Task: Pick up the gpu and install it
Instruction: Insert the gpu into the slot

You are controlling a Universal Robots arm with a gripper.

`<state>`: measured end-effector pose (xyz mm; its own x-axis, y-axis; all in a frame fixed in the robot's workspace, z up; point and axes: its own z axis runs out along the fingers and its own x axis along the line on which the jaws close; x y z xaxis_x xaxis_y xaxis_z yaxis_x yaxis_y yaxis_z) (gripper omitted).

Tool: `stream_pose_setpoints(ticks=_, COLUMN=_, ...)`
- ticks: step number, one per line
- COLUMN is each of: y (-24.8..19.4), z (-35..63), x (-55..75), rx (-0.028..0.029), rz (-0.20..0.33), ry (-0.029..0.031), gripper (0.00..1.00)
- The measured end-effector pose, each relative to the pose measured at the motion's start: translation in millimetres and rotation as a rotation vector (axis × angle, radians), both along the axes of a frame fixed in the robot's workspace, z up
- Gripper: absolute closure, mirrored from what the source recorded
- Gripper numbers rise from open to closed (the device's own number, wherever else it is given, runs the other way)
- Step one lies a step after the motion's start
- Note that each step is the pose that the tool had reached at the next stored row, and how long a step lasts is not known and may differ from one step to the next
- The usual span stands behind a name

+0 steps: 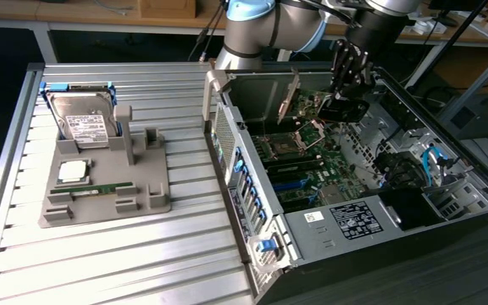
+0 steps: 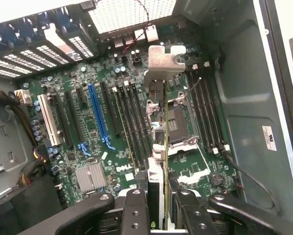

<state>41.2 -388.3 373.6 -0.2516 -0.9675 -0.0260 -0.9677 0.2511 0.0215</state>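
Observation:
The gpu (image 1: 290, 95) hangs on edge inside the open computer case (image 1: 469, 190), a little above the green motherboard (image 1: 329, 175). Its silver end bracket (image 2: 165, 61) points toward the perforated rear wall. My gripper (image 1: 343, 107) comes down from above and is shut on the card's other end. In the wrist view the card (image 2: 161, 161) runs edge-on between the two black fingers (image 2: 136, 208) of my gripper (image 2: 159, 198). It lies over the processor socket (image 2: 178, 122). A long blue slot (image 2: 98, 117) sits to one side of the card.
On the slatted metal table (image 1: 142, 254), at the exterior view's left, a grey holder (image 1: 155, 197) carries a hard drive (image 1: 83, 121), a processor chip (image 1: 73, 170) and a green memory stick (image 1: 91, 189). Drive bays and blue cables (image 1: 434, 165) fill the case's far side.

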Motion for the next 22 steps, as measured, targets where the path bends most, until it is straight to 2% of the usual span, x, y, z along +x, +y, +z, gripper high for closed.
stream_pose_setpoints(ticks=22, y=0.0, z=-0.3, x=0.0, rx=-0.0001, rz=0.116, ry=0.0000, gripper=0.73)
